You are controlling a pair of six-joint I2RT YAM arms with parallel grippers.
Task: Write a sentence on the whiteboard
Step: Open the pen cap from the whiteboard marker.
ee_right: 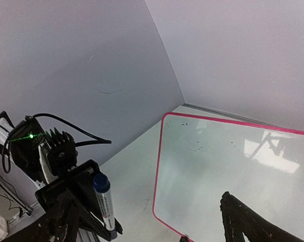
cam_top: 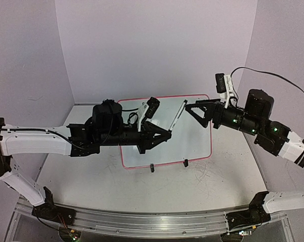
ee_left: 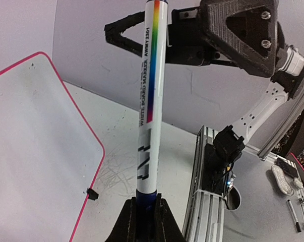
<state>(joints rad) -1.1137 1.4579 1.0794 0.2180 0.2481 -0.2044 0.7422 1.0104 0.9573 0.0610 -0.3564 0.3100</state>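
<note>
Your left tool (ee_left: 144, 205) is clamped on the bottom end of the marker (ee_left: 153, 91), which stands straight up out of it. The barrel is smooth, glossy white plastic with a rainbow stripe: light and stiff, but probably slippery, and gripped this low it will likely lever in the pads under pressure. A blue cap (ee_right: 101, 182) seems to sit on the far end, so judge that end the tip. Your right tool (cam_top: 193, 114) hangs just beside the marker's top with its jaws apart, holding nothing. Below both stands the whiteboard (cam_top: 197, 146), propped at a slant towards the back of the desk (cam_top: 91, 176). It is thin, rigid and shiny, with a pink frame, rounded corners and two black clip feet (cam_top: 152, 168) on its near edge. No writing shows on it. It looks light enough to slide, so press gently, and steady it by the frame.
</note>
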